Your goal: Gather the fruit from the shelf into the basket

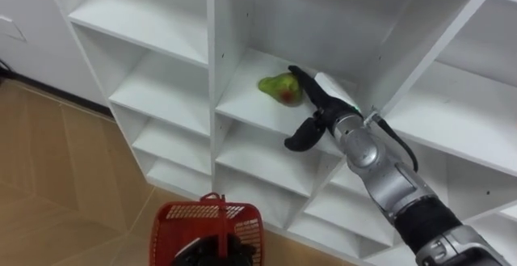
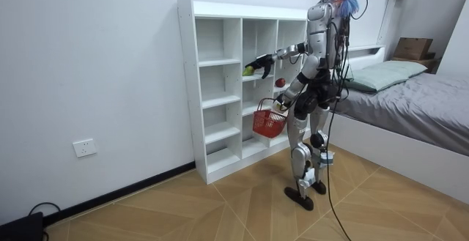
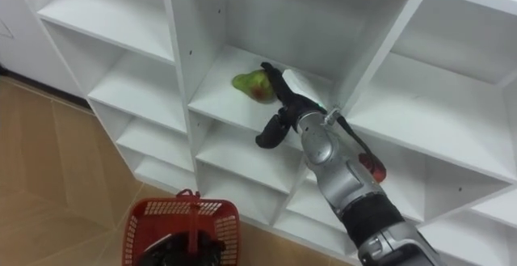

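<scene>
Green pear (image 1: 279, 88) lies long axis left-right, narrow end left, between closet dividers (image 1: 212, 56); right hand (image 1: 323, 104) spread, straight fingers touching its right; left hand (image 2: 280, 108) grips red basket (image 1: 208, 217) nearer.

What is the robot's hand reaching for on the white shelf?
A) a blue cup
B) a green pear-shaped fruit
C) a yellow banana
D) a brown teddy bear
B: the right hand stretches its straight fingers to a green pear-shaped fruit lying on the white shelf board.
</scene>
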Available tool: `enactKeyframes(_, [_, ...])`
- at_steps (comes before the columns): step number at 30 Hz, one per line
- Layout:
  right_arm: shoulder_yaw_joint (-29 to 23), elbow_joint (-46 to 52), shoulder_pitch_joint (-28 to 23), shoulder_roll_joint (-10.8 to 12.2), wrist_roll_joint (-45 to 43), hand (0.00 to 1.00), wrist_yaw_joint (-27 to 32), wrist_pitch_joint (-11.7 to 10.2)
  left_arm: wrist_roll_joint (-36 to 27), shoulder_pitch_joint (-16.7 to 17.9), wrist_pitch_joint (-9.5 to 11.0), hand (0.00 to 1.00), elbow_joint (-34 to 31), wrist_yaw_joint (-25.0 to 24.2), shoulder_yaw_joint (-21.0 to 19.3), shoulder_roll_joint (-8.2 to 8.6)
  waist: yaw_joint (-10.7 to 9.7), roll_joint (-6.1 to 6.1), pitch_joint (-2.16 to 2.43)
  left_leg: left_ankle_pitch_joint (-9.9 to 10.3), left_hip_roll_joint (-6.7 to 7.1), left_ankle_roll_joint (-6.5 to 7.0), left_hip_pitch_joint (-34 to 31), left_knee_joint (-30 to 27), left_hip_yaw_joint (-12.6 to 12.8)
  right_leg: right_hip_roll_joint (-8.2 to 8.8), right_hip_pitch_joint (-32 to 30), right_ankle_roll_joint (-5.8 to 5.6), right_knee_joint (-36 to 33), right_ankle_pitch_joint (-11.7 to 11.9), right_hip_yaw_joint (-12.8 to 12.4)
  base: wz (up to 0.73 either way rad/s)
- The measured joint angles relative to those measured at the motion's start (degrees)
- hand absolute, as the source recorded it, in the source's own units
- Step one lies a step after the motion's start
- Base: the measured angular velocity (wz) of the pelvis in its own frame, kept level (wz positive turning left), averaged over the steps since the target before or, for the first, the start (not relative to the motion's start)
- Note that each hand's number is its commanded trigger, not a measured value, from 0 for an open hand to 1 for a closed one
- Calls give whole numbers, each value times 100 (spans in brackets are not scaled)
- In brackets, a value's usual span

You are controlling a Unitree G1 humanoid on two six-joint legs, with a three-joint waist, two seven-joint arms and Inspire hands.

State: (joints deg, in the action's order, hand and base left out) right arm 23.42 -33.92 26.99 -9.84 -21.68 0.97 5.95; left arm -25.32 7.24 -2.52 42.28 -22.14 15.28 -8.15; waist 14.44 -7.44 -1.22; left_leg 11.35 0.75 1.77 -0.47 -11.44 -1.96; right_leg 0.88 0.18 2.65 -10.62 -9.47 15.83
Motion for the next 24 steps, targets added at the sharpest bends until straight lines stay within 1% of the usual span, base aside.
enactKeyframes(6, [1, 0, 3, 6, -113, 0, 53, 3, 0, 88, -9, 100, -197, -4, 0, -25, 15, -11, -27, 0, 1, 0, 1, -3, -15, 1, 1, -1, 2, 0, 7, 0])
enactKeyframes(8, [0, 0, 4, 7, -112, 0, 118, 3, 4, 133, -10, 100, -311, -23, -6, -40, 15, -17, -57, 0, 1, 0, -10, -10, -15, 1, -5, -1, 2, -1, 6, 0])
enactKeyframes(12, [-11, 10, 6, 7, -112, 0, 199, 4, 10, 151, -34, 100, -352, -100, -71, -29, 19, -22, -59, 0, 2, 0, -53, -18, -15, 0, -33, -1, 3, -1, 2, 0])
enactKeyframes(14, [-53, 10, 32, 12, -133, 0, 302, 10, 3, 162, -78, 100, -378, -101, -73, -27, 16, -23, -57, 0, 3, 0, -96, -20, -24, -2, -46, -1, 5, -1, 3, 0])
enactKeyframes(17, [-57, 10, 73, 17, -340, 0, 342, 38, -6, 187, -104, 100, -427, -101, -72, -26, 3, -18, -54, 0, 4, 0, -90, -31, -45, -5, -32, -1, 5, -1, 10, 1])
enactKeyframes(24, [-58, 11, 75, 30, -344, 0, 392, 37, -181, 206, -94, 100, -417, -49, -69, -22, -3, 5, -42, -11, 6, -8, -65, -47, -57, -3, -26, -1, 3, -1, 9, 1])
